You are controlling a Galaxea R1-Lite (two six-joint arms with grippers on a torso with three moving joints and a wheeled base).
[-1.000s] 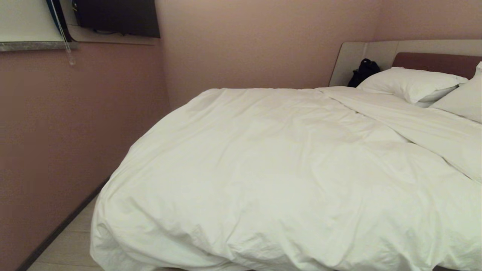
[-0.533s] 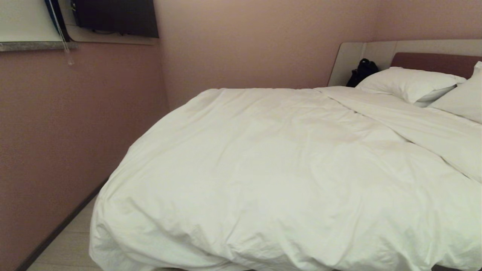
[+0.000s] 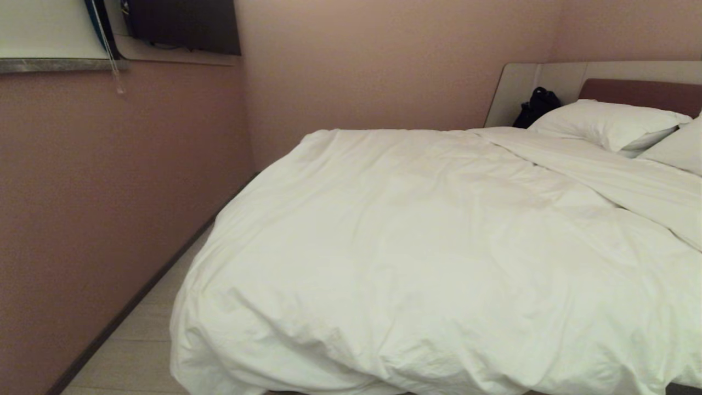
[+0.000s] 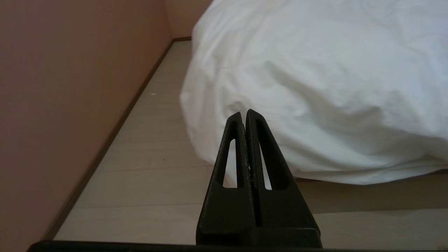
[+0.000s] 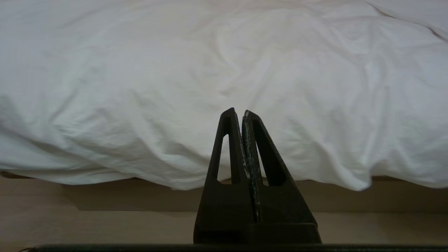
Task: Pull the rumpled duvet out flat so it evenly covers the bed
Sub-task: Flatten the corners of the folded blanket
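The view has shifted sideways along the wide white-sheeted bed [image 3: 630, 90]; its puffy, wrinkled white duvet [image 3: 439, 247] lies unmoved. Left hand [image 4: 244, 113] and right hand [image 5: 238, 112] hang closed and empty, so straightening has not begun.

mattress [image 3: 603, 164] hidden under duvet [image 3: 417, 252]

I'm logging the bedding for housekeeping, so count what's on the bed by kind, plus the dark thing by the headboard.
Duvet: 1
Pillows: 2, one whole and one cut off at the picture's edge
Black bag beside the headboard: 1
Total: 4
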